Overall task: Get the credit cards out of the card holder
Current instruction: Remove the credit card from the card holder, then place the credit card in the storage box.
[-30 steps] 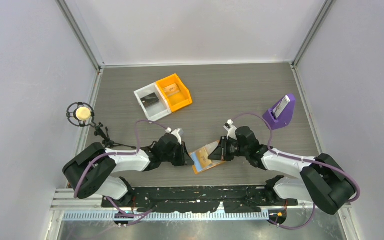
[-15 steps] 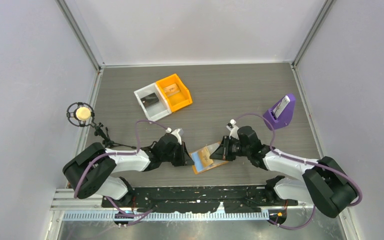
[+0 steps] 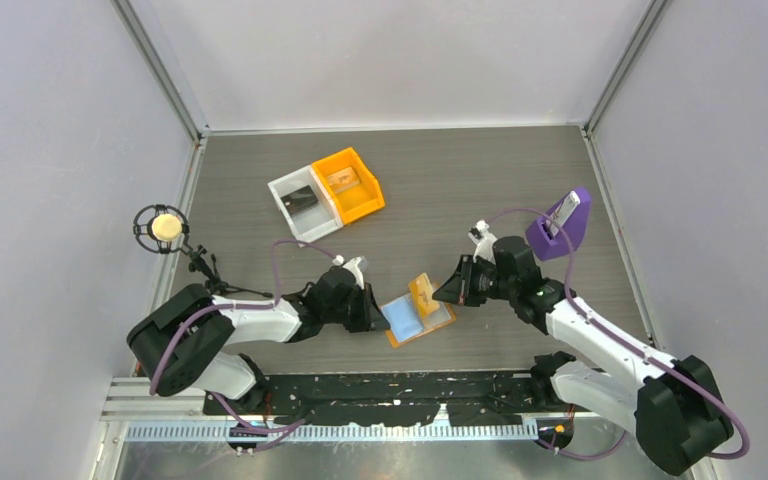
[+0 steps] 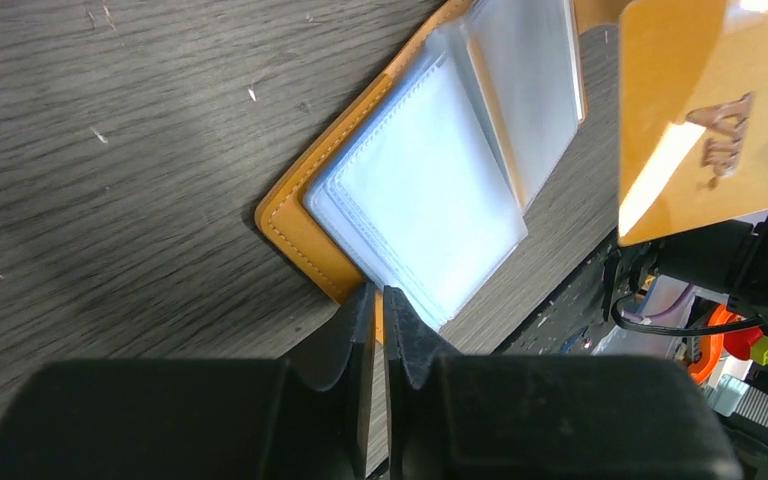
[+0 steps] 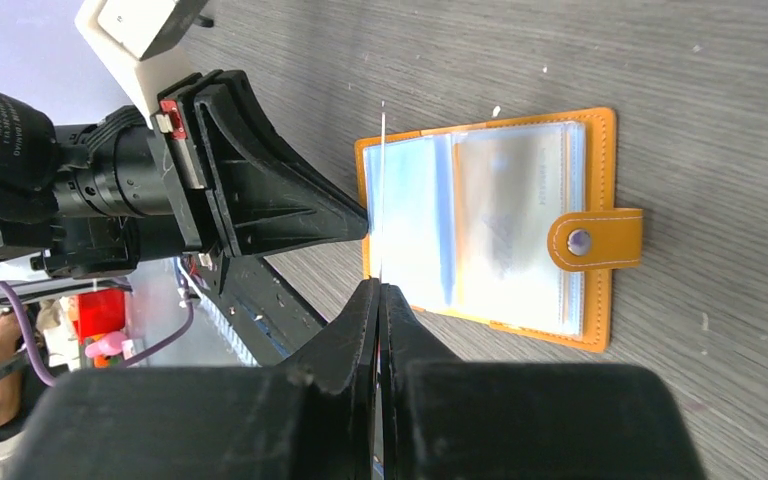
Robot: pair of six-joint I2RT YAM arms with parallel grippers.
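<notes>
The card holder (image 3: 407, 322) lies open on the table near the front, orange with light blue, clear-sleeved pockets (image 4: 430, 190). My left gripper (image 3: 373, 314) is shut on its left orange edge (image 4: 378, 318). A gold credit card (image 3: 420, 293) hangs tilted just above the holder's right half, free of the pockets, with my right gripper (image 3: 442, 293) shut on it. The left wrist view shows the card's embossed face (image 4: 705, 110). In the right wrist view the card appears edge-on as a thin line (image 5: 381, 200) over the card holder (image 5: 520, 225), whose snap tab (image 5: 595, 241) points away.
A white bin (image 3: 298, 200) and an orange bin (image 3: 348, 183) with something inside sit side by side at the back left. A purple wedge stand (image 3: 560, 225) holding a flat item stands at the right. A round fixture on a black mount (image 3: 165, 227) sits at the left edge.
My right gripper has drawn back to the right and risen, pulling the gold card out of the holder; the blue pocket now shows. The left gripper has stayed on the holder's edge.
</notes>
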